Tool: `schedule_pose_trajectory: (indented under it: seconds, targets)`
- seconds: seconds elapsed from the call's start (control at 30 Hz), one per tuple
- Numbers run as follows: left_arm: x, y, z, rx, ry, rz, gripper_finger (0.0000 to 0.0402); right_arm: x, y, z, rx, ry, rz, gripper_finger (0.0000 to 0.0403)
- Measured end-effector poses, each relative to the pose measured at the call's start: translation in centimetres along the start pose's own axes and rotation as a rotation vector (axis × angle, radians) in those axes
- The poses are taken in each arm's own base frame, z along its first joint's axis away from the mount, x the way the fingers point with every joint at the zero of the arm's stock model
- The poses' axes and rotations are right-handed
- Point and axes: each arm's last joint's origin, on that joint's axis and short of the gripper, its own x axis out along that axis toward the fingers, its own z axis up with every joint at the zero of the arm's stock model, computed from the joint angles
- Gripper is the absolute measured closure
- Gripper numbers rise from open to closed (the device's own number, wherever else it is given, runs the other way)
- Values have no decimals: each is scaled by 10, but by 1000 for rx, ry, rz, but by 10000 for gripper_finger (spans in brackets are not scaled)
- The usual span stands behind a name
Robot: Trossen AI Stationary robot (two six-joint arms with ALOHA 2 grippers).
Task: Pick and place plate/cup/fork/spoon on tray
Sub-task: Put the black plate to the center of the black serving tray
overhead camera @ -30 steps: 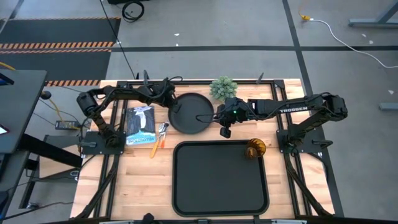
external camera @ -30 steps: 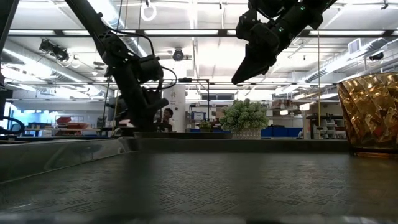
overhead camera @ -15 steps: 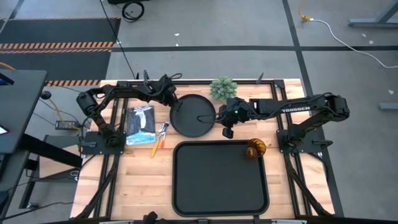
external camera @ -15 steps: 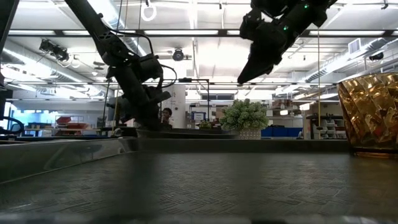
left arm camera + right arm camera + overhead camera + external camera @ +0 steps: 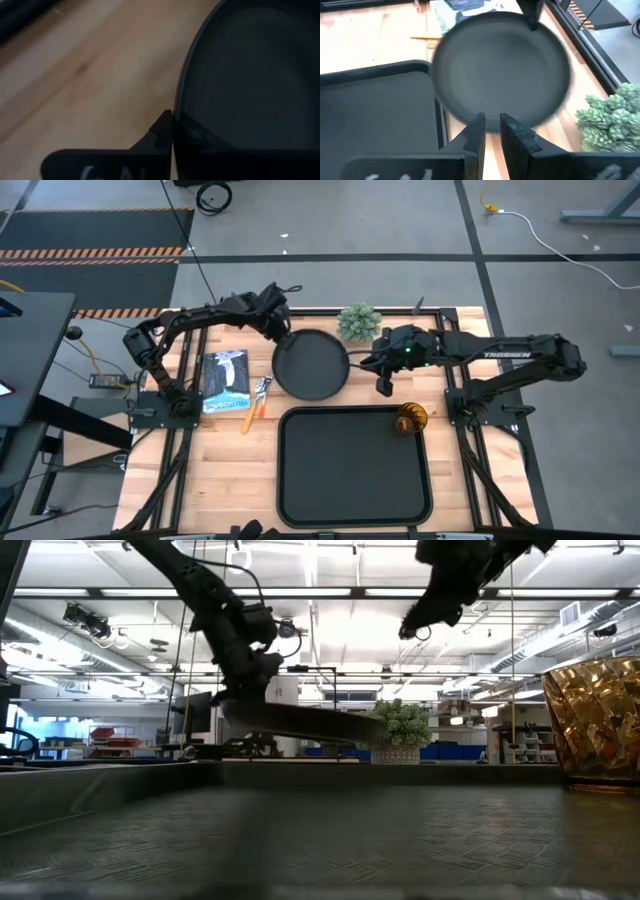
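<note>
The round black plate (image 5: 312, 366) hangs tilted above the table, behind the black tray (image 5: 300, 480); it also shows in the low view (image 5: 310, 725) and the right wrist view (image 5: 500, 70). My left gripper (image 5: 284, 332) is shut on its far-left rim. My right gripper (image 5: 382, 386) is open and empty, right of the plate and apart from it. The amber cup (image 5: 411, 419) stands in the tray's far right corner. The orange-handled fork and spoon (image 5: 255, 400) lie on the table left of the tray; which is which I cannot tell. My left gripper pinches the plate's rim (image 5: 176, 112) at its far-left side, one finger (image 5: 159, 131) outside the rim and the other inside. The fingers come slanting from the table's far left. The plate is lifted clear and tilted, its held side high and its right side (image 5: 378, 734) low.
A small green plant (image 5: 359, 321) stands at the far edge, right of the plate. A blue and white packet (image 5: 226, 380) lies left of the cutlery. The tray's bare floor (image 5: 375, 105) lies near the plate.
My left gripper has risen with the plate's far-left rim. The plate has come off the table and now hangs clear and tilted, shifted slightly toward the right. My right gripper has risen and drawn back from the plate's right rim toward the table's right edge.
</note>
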Motion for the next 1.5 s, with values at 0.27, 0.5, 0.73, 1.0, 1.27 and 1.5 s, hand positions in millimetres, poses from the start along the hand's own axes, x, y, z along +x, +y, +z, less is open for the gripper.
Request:
schedule_pose_trajectory:
  seconds: [0.27, 0.5, 0.73, 1.0, 1.27, 1.5]
  targets:
    - [4, -44, -12, 111, 71, -58, 387, -26, -1, 2, -12, -68, -1, 339]
    - [8, -102, -26, 194, 18, -143, 387, -35, -3, 0, -49, -73, -12, 339]
    - [8, -155, -50, 266, -30, -169, 388, -40, -16, -4, -72, -61, -82, 339]
    - [9, -195, -74, 278, -85, -193, 388, -50, -22, -8, -70, -94, -113, 339]
    - [43, -221, -100, 272, -39, -216, 388, -57, -22, -10, -67, -110, -107, 339]
    - [61, -244, -110, 297, -37, -209, 388, -57, -21, -9, -48, -122, -102, 339]
